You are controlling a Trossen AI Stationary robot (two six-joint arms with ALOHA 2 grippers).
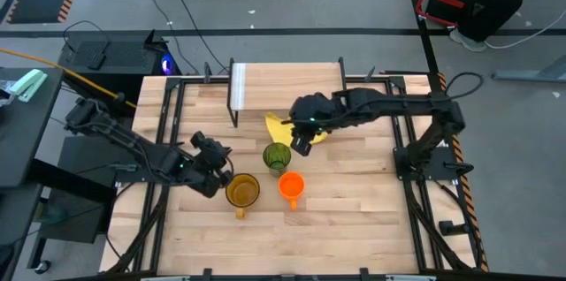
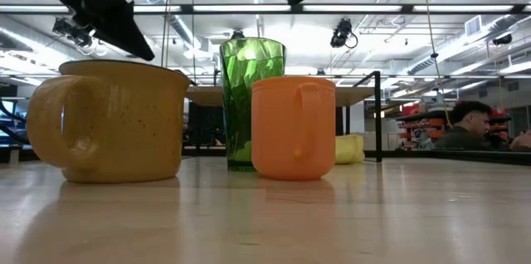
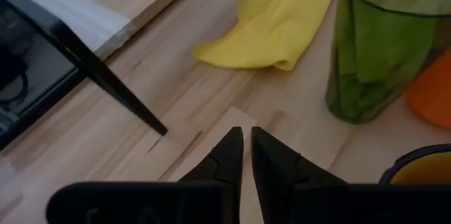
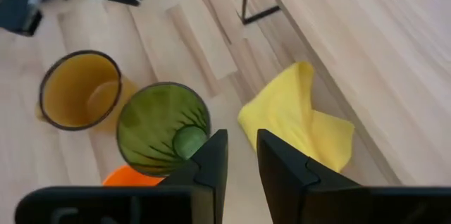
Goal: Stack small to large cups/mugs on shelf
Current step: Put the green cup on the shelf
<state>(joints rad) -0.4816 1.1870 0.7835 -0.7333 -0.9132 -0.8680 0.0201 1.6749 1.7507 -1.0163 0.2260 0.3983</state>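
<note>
Pincer (image 1: 302, 147) of right arm hovers empty, slightly parted, above green tumbler (image 1: 277, 155)

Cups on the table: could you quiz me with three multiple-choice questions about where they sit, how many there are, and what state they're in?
1. Where is the green tumbler?
A. on the shelf
B. on the table, beside the yellow cloth
C. inside the amber mug

2. How many cups and mugs show?
A. three
B. two
C. five

3. How does the orange mug stand?
A. tipped over
B. upside down
C. upright

Answers: 1 B, the high view shows it next to the cloth, off the shelf. 2 A, tumbler, orange mug, amber mug. 3 C, its open mouth faces up.
</note>
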